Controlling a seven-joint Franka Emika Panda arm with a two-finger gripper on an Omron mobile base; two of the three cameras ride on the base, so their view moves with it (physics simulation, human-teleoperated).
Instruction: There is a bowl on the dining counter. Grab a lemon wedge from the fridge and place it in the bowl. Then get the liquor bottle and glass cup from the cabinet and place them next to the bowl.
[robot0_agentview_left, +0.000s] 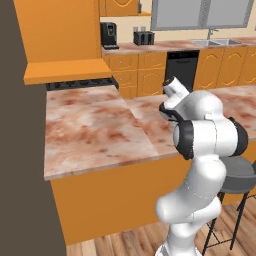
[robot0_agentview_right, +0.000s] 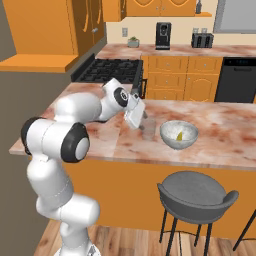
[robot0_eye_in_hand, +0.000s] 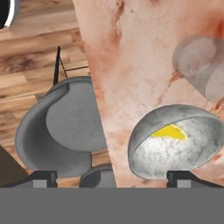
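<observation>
light: even, bright | shadows: faint | focus: sharp | glare: none

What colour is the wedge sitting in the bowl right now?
Yellow. The lemon wedge lies inside the grey speckled bowl, clearest in the hand view.

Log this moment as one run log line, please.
claw: open, empty, above counter | lemon wedge: in bowl | glass cup: on dining counter beside bowl | liquor bottle: not yet placed
</observation>
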